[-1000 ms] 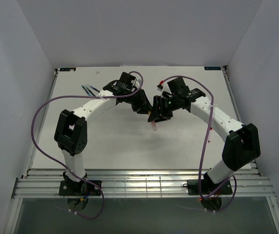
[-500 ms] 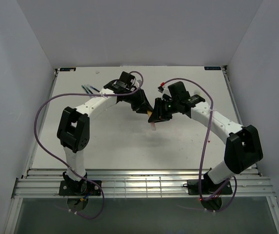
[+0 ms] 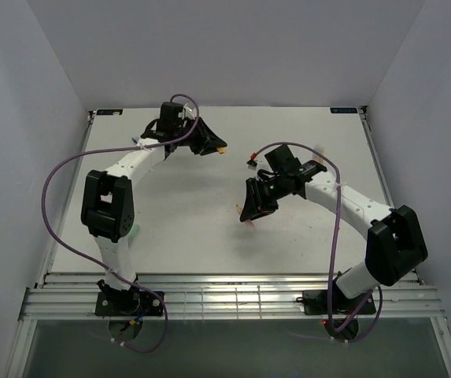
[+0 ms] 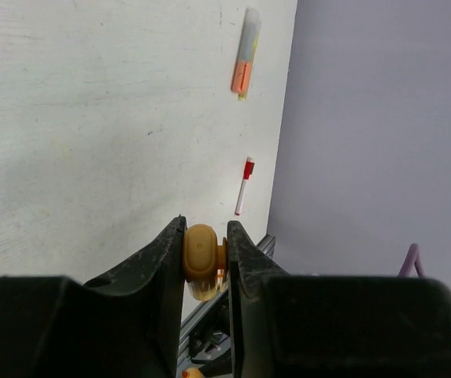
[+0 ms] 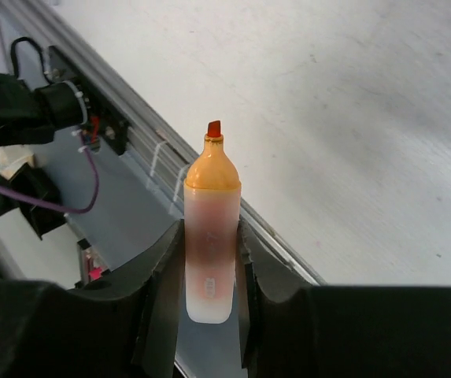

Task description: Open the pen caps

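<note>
My left gripper is at the back of the table, left of middle, and is shut on a stubby orange pen cap. The left wrist view shows the cap squeezed between the jaws of that gripper. My right gripper is near the table's middle, shut on an orange highlighter body. In the right wrist view, gripper holds the highlighter by its pale barrel. Its bare orange-red tip points away, with no cap on it.
In the left wrist view, a second orange highlighter and a slim white pen with a red cap lie on the white table by the grey wall. The table's front rail runs below the right gripper.
The grippers were together at the middle. They have pulled apart: the left arm swung back and left with the cap, and the right moved nearer with the uncapped highlighter.
</note>
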You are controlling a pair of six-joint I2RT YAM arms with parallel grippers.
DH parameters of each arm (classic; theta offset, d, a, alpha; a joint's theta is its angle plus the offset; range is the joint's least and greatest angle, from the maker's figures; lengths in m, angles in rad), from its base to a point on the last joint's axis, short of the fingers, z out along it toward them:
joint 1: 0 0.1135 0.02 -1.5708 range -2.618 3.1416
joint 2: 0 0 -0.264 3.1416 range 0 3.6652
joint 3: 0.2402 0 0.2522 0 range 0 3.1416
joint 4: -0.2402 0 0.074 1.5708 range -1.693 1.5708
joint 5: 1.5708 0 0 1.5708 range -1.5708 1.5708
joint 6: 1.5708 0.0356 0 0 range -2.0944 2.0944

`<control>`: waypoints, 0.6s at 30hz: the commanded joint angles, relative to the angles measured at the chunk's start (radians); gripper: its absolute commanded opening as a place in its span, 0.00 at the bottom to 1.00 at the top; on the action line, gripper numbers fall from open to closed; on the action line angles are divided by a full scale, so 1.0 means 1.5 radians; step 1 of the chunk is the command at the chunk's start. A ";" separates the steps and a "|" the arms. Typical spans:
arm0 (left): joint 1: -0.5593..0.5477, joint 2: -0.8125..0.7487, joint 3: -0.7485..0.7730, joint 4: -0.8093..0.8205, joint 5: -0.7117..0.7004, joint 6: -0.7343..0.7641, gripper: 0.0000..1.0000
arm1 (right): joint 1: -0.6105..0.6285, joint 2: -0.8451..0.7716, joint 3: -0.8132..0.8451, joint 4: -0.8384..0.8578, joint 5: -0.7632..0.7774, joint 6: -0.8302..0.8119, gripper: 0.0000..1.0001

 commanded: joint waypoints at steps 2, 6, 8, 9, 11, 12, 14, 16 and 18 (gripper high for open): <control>-0.018 -0.036 0.017 -0.053 -0.035 0.037 0.00 | -0.003 0.009 0.015 -0.035 0.130 -0.018 0.08; -0.021 -0.029 0.026 -0.165 -0.078 0.079 0.00 | -0.003 0.064 0.039 -0.030 0.249 -0.047 0.08; -0.021 -0.027 0.029 -0.202 -0.111 0.099 0.00 | -0.010 0.105 0.059 -0.026 0.278 -0.054 0.08; -0.021 -0.023 0.030 -0.238 -0.117 0.118 0.00 | -0.014 0.131 0.068 -0.022 0.307 -0.057 0.08; -0.023 -0.020 0.024 -0.278 -0.135 0.137 0.00 | -0.025 0.154 0.097 -0.013 0.325 -0.061 0.08; -0.023 -0.019 0.020 -0.287 -0.142 0.154 0.00 | -0.028 0.174 0.108 -0.002 0.349 -0.064 0.08; -0.027 -0.018 0.002 -0.307 -0.156 0.170 0.00 | -0.033 0.200 0.135 0.000 0.373 -0.071 0.08; -0.028 -0.007 -0.006 -0.319 -0.184 0.187 0.00 | -0.043 0.243 0.181 -0.003 0.388 -0.066 0.08; -0.029 0.007 -0.003 -0.335 -0.208 0.193 0.00 | -0.046 0.276 0.219 0.001 0.391 -0.065 0.08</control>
